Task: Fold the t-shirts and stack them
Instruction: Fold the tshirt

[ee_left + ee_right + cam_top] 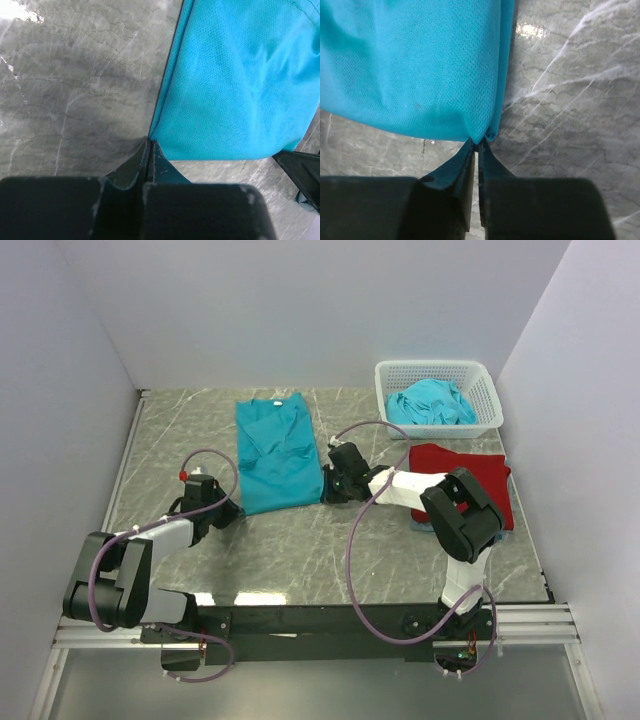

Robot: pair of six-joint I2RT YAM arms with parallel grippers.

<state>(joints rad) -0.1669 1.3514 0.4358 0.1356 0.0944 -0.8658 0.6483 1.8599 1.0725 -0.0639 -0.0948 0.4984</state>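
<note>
A teal t-shirt (273, 452) lies folded lengthwise on the table, collar at the far end. My left gripper (232, 508) is shut on its near left hem corner (152, 138). My right gripper (325, 487) is shut on its near right hem corner (481, 138). Both pinch the cloth at the fingertips, low over the table. A deep red t-shirt (462, 480) lies folded at the right, partly hidden by my right arm. More teal t-shirts (431, 403) lie bunched in the basket.
The white lattice basket (483, 380) stands at the back right corner. The grey marble table (300, 550) has white walls at the left, back and right. My right gripper's fingers show at the lower right of the left wrist view (300, 167).
</note>
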